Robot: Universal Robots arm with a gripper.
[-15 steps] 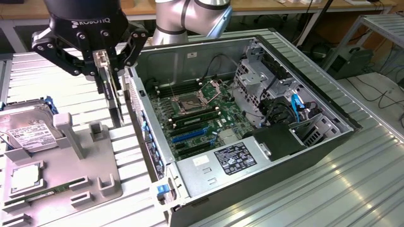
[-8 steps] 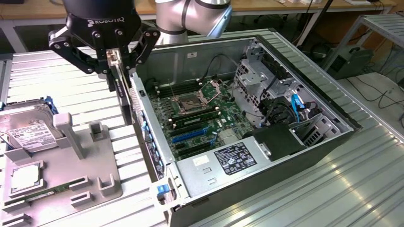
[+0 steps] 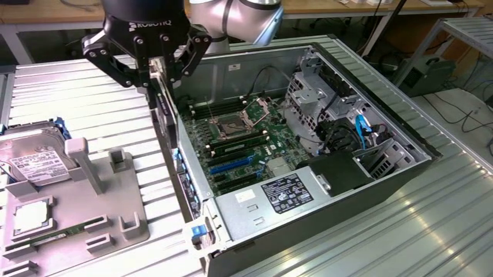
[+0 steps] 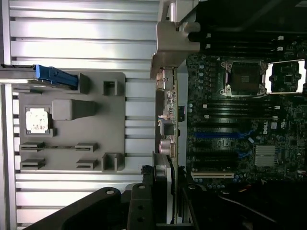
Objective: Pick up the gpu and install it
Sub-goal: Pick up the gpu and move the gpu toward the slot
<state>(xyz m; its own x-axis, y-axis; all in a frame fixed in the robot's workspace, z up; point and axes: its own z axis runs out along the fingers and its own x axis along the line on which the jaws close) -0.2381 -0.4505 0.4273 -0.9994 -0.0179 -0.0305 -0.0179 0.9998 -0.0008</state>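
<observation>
Gpu (image 3: 160,101), thin black rectangular card with silver bracket, hangs upright, pinched by black pincer (image 3: 156,81), upper left, above open grey metal computer case (image 3: 239,72) edge.

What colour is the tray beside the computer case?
The tray is plain grey; the wrist view shows it best.

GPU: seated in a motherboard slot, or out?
Out. The gpu hangs on edge, gripped by the gripper, at the case rim beside the motherboard, in no slot.
</observation>
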